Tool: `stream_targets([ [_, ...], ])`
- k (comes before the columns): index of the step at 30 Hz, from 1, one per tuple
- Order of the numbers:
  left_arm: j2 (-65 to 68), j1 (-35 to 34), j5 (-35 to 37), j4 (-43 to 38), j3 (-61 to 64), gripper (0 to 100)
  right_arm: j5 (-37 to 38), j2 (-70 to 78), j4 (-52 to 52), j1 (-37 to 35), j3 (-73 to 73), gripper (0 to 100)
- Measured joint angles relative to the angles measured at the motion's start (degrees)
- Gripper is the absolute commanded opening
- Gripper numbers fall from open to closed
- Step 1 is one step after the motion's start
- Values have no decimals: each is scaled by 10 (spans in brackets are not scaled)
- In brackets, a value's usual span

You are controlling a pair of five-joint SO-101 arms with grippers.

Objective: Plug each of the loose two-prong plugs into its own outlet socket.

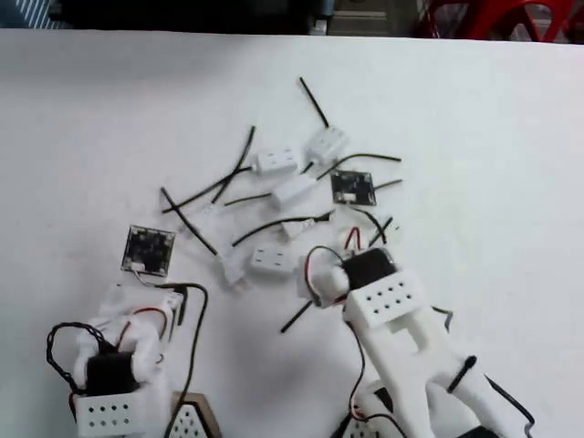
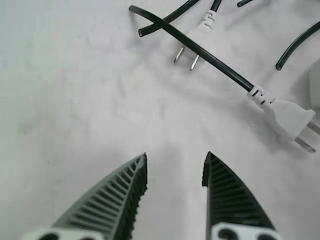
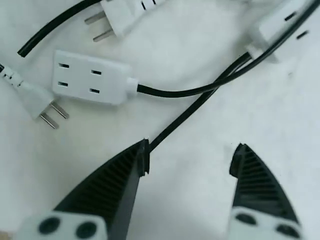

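Observation:
Several white two-prong plugs on short black cords and white outlet blocks lie scattered mid-table. In the left wrist view my left gripper [image 2: 175, 167] is open over bare table. Ahead of it lie one plug [image 2: 290, 117] and another plug's prongs [image 2: 185, 57]. My right gripper [image 3: 192, 157] is open, with a black cord [image 3: 175, 122] ending by one fingertip. Beyond it lie an outlet block [image 3: 90, 77], a plug [image 3: 35, 97] beside it and another plug [image 3: 120, 12]. In the high view the left arm [image 1: 109, 374] is at the front left and the right arm [image 1: 383, 301] at the front centre, close to an outlet block [image 1: 272, 258].
Two small black square boards [image 1: 149, 248] [image 1: 353, 187] are mounted on my arms' wrists, one on each. More outlet blocks [image 1: 278, 161] [image 1: 327, 144] sit farther back. The white table [image 1: 493, 137] has bare room at both sides and at the back. Dark furniture lines the far edge.

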Motion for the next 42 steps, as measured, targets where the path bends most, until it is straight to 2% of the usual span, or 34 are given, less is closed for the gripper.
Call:
stream_targets([
  [6,0,0,0,0,0,189,-13,65,-80,21,0,200],
  [20,0,0,0,0,0,189,-13,138,-127,93,-30,198],
  [29,0,0,0,0,0,189,-13,226,-127,97,-76,197],
  [35,0,0,0,0,0,189,-13,230,-105,110,-78,103],
  [42,0,0,0,0,0,189,-13,235,-104,133,-78,95],
])
